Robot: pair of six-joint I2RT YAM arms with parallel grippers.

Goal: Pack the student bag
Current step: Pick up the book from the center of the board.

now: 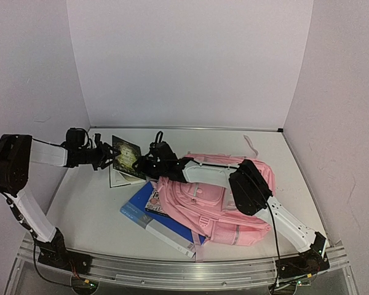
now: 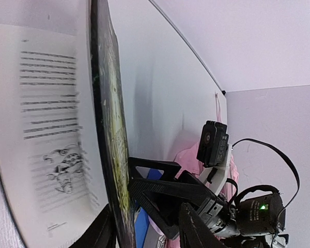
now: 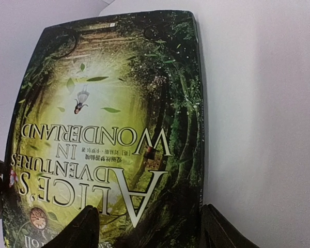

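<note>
Student bag: the pink student bag [image 1: 218, 212] lies flat on the bench [image 1: 86, 209], right of centre, with its long axis running roughly left to right.
Under the bag: a blue folder [image 1: 154, 224] sticks out from beneath its near-left corner.
Book: a green-covered storybook [image 1: 125, 155] stands open at the far left, its cover raised off a printed page.
Left claw: the left claw [image 1: 107, 157] straddles the cover, which runs edge-on between its fingers. One finger lies against the cover and the other stands off, so a firm pinch cannot be told.
Right claw: the right claw [image 1: 149, 161] reaches across the bag to the book. Its jaws are wide, facing the flat front of the cover [image 3: 108, 119] and holding nothing.
Key relation: the bag lies to the right of both claws and nearer the arm bases. The book must likely travel rightward and nearer to reach it.
Nearer arm: the right arm, which already spans the bag.
Bag opening: not visible from above.
</note>
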